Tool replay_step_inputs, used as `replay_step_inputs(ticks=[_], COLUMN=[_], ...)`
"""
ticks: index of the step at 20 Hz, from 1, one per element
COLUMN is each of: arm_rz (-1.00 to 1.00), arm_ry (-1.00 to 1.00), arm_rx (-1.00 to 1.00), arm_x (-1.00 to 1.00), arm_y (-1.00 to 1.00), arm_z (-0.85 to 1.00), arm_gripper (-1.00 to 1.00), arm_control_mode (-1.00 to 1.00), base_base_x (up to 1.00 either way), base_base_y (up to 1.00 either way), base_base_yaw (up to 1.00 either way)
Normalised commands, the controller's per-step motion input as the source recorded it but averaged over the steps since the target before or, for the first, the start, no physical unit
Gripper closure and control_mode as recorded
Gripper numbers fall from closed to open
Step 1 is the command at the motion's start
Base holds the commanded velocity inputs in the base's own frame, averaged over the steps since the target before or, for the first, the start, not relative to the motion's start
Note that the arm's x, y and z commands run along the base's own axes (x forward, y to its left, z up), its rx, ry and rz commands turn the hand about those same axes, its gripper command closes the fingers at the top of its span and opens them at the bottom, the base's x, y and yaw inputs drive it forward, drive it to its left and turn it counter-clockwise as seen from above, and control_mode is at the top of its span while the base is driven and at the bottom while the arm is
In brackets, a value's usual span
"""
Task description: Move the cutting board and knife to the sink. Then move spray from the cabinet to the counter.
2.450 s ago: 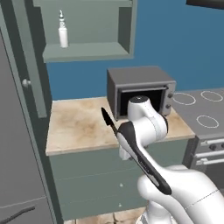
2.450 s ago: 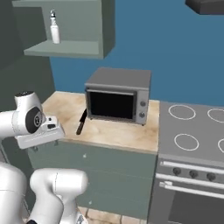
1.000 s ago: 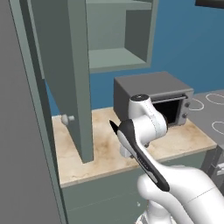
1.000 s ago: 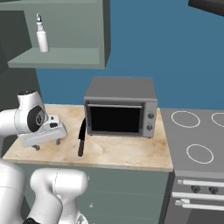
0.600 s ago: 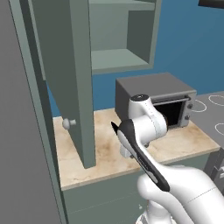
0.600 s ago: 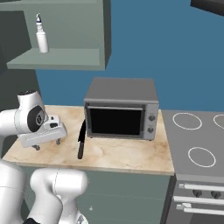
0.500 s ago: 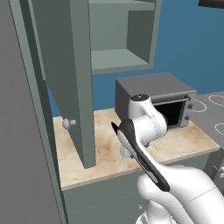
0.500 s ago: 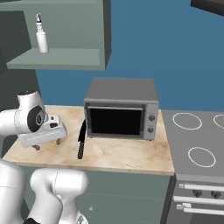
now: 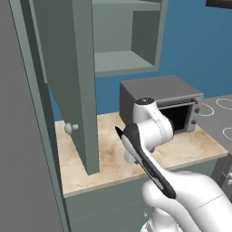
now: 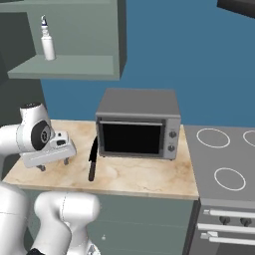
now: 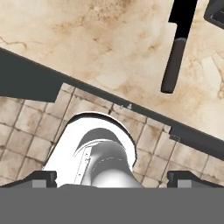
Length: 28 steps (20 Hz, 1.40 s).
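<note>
- The knife lies flat on the beige marbled table, just in front of the left corner of the grey oven, its black handle toward the table's front edge and its dark blade pointing back toward the wall.
- In the hand view the knife sits at the upper right, handle nearest the table's edge, with tiled floor below that edge.
- The tool hangs over the left part of the table, to the left of the knife and apart from it; its fingers stand wide apart and nothing is between them.
- The spray stands upright on a shelf of the cabinet, high above the table and to the left.
- In the left base view the cabinet door stands open, its round pale knob facing left, and the arm covers most of the knife, so only what seems to be the dark blade tip shows.
</note>
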Motion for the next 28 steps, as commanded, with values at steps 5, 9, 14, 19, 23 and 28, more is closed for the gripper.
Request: replay_step_inputs(ticks=[5, 9, 14, 19, 23, 28], arm_rz=[0.0, 0.0, -0.02, -0.21, -0.32, -0.34], arm_ry=[0.02, 0.01, 0.04, 0.14, 0.16, 0.02], arm_rx=[0.0, 0.03, 0.03, 0.02, 0.02, 0.01], arm_x=[0.14, 0.46, 0.5, 0.35, 0.26, 0.25], arm_y=[0.0, -0.08, -0.17, -0.23, -0.15, -0.12], arm_z=[0.0, -0.02, -0.07, -0.19, -0.31, -0.43], arm_gripper=[-1.0, -1.0, -1.0, -1.0, -1.0, -1.0], arm_control_mode=[-1.0, -1.0, -1.0, -1.0, -1.0, -1.0], base_base_x=[0.14, 0.0, 0.0, 0.0, 0.0, 0.0], base_base_y=[0.0, 0.0, 0.0, 0.0, 0.0, 0.0], base_base_yaw=[0.02, 0.0, 0.0, 0.0, 0.0, 0.0])
